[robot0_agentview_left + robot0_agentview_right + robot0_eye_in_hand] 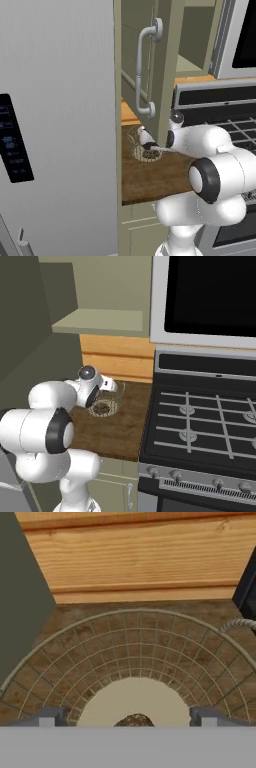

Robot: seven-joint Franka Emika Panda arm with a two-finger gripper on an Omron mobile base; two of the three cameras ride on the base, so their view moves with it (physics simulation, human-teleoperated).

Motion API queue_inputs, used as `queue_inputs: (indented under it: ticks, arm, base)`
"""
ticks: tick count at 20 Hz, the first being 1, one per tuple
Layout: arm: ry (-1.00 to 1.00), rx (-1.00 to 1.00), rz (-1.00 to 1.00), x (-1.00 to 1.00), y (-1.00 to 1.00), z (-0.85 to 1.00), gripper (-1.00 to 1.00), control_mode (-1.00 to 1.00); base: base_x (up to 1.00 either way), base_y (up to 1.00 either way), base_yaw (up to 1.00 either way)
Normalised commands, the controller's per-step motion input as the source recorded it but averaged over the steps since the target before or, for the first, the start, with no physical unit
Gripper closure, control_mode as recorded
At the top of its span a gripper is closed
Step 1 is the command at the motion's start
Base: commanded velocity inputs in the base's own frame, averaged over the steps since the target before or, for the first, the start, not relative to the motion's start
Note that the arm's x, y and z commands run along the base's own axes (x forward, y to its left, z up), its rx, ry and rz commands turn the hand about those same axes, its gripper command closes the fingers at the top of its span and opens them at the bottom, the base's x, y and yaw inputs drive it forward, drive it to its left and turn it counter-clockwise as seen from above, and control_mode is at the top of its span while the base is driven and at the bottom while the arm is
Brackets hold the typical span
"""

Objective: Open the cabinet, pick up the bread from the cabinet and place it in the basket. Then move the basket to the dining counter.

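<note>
The wire-mesh basket point(141, 154) point(117, 398) stands on the short wood worktop. The small brown bread point(103, 406) point(134, 719) lies on the basket's pale base. My gripper point(149, 146) point(106, 392) point(127, 718) hangs over the basket and points down into it. It is open: the fingertips point(47, 717) stand wide apart on either side of the bread without touching it. In the hand view the mesh wall point(132, 642) curves around the far side. The cabinet door point(165, 60) with its silver handle point(141, 70) is swung open above, and its shelf point(100, 321) is bare. The dining counter is out of view.
The grey fridge point(55, 125) walls off the left. A stove point(205, 421) adjoins the worktop point(115, 431) on the right, with a microwave point(210, 296) above it. The open door's lower edge hangs just above my wrist. A wooden backsplash point(135, 562) runs behind the basket.
</note>
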Motion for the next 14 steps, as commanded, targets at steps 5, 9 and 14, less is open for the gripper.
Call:
queue_inputs:
  ticks: [5, 9, 14]
  arm:
    - [0.00, 0.01, -0.06, -0.48, -0.18, 0.47, -1.00, -1.00]
    - [0.05, 0.06, -0.12, -0.24, -0.42, 0.00, -1.00, -1.00]
    - [0.10, 0.20, -0.07, 0.26, -0.28, -0.26, -1.00, -1.00]
  base:
    - [0.00, 0.00, 0.00]
    - [0.00, 0.00, 0.00]
    - [0.00, 0.00, 0.00]
